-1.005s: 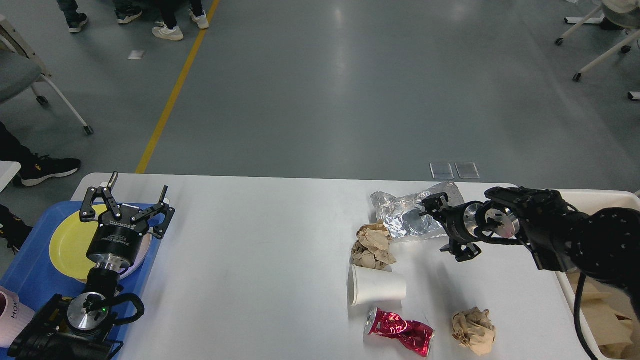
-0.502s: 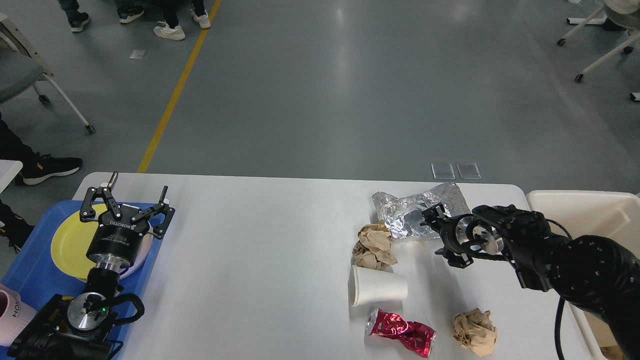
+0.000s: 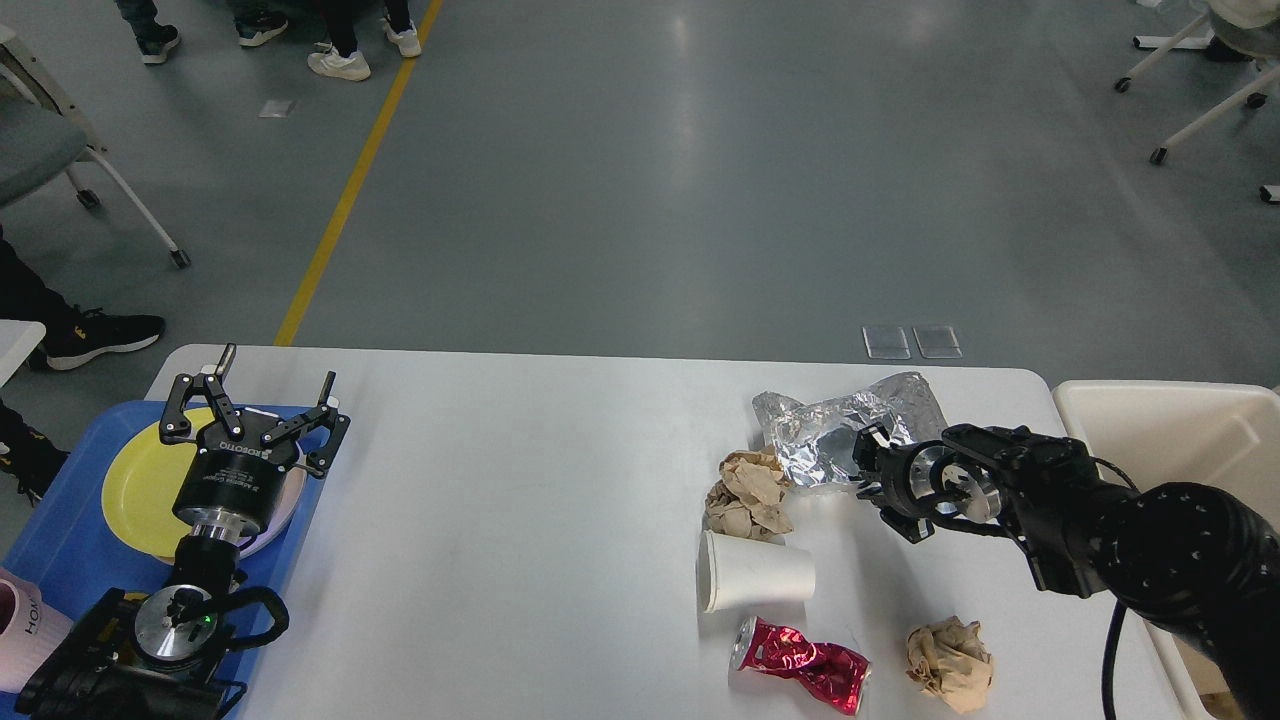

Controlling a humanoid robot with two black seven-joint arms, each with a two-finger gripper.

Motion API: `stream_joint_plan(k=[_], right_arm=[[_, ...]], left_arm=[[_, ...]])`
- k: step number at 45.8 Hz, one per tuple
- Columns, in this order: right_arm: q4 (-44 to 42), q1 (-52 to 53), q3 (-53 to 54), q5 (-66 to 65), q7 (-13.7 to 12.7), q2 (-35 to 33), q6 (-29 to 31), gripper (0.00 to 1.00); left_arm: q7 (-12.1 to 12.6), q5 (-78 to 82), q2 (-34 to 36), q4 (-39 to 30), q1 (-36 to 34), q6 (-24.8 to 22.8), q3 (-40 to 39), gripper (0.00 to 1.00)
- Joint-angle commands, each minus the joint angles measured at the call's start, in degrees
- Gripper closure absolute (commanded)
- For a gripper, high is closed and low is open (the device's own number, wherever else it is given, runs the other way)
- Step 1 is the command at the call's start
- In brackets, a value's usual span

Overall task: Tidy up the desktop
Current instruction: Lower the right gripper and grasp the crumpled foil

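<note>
The desk (image 3: 540,500) fills the lower half of the head view, a wide white top whose right half carries the litter. A silver foil wrapper (image 3: 840,435) lies near the far edge, a brown paper ball (image 3: 745,492) sits just beside its near-left corner, and a white paper cup (image 3: 755,572) lies on its side in front of that. A crumpled piece of red foil (image 3: 800,675) and a second paper ball (image 3: 948,662) lie close to the near edge.

The right gripper (image 3: 878,470) reaches in low from the right and meets the wrapper's near-right edge. It is seen dark and nearly end-on, so whether its fingers are spread or clamped on the foil cannot be told. Its aim suggests the wrapper is the piece being cleared, likely into the cream bin (image 3: 1160,410) standing just off the desk's right end.

At the left end a blue tray (image 3: 60,540) holds a yellow plate (image 3: 140,480), probably the place for dishes, not rubbish. The left gripper (image 3: 250,400) hangs above the plate with its fingers spread wide and holding nothing, seemingly parked there.
</note>
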Motion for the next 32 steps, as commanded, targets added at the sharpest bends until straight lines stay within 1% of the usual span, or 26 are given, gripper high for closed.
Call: stream_joint_plan(k=[1, 2, 25, 28, 32], right_arm=[[0.26, 0.0, 0.0, -0.05, 0.0, 0.05, -0.07, 0.97], [0.35, 0.0, 0.0, -0.05, 0.0, 0.05, -0.07, 1.0], [1.67, 1.76, 0.09, -0.14, -0.71, -1.71, 0.2, 1.0], [3.24, 3.51, -0.44, -0.31, -2.02, -3.29, 0.28, 1.0], [7.72, 7.9, -1.41, -3.29, -5.44, -5.48, 0.29, 1.0]], left_arm=[[0.05, 0.0, 0.0, 0.0, 0.0, 0.0, 0.0, 0.03], [-0.04, 0.0, 0.0, 0.0, 0.0, 0.0, 0.0, 0.03], [-0.04, 0.0, 0.0, 0.0, 0.0, 0.0, 0.0, 0.03], [0.05, 0.0, 0.0, 0.0, 0.0, 0.0, 0.0, 0.03], [0.05, 0.0, 0.0, 0.0, 0.0, 0.0, 0.0, 0.03]])
